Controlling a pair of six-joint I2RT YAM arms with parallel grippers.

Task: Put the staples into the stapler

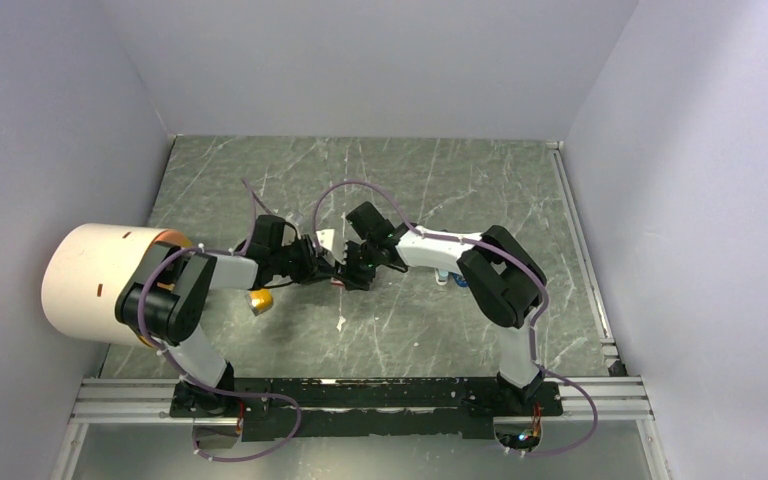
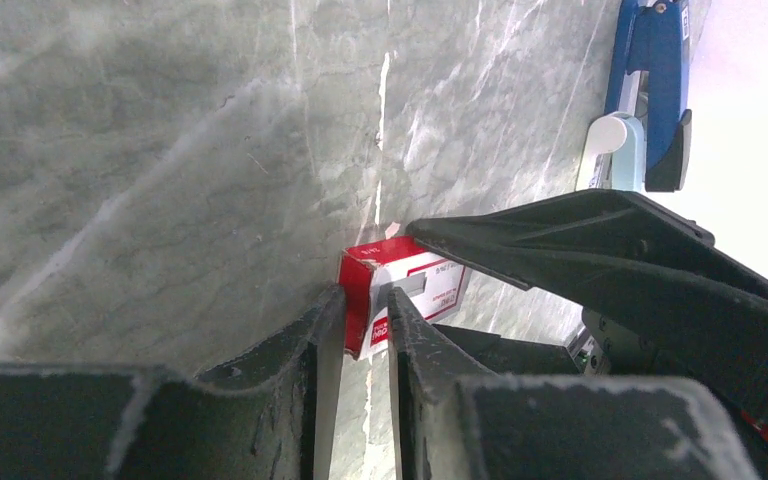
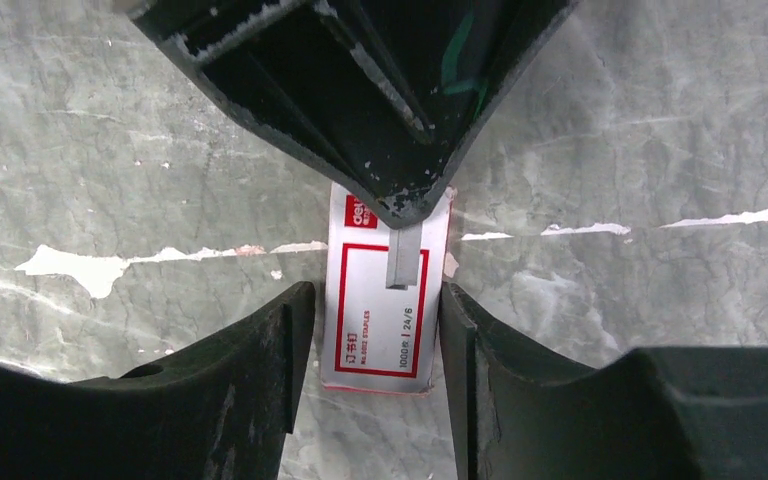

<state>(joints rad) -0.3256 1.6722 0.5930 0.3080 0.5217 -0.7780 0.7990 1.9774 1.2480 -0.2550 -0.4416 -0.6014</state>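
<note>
A small red-and-white staple box [image 3: 380,320] sits between both grippers; the staples themselves are hidden. My left gripper [image 2: 360,300] is shut on the box's red end [image 2: 358,300], one finger on each flat face. My right gripper [image 3: 377,300] straddles the box's long sides. Its right finger [image 3: 460,340] touches the box and a thin gap shows at its left finger [image 3: 295,340], so it stands open. In the top view the two grippers meet mid-table, left [image 1: 332,262] and right [image 1: 355,272]. The blue-and-black stapler [image 2: 655,70] lies beyond, apart from both.
A pale blue-grey piece [image 2: 615,150] lies against the stapler. An orange-yellow block [image 1: 260,300] rests by the left arm. A large white cylinder [image 1: 95,285] stands at the table's left edge. Walls close in the table on the left, back and right.
</note>
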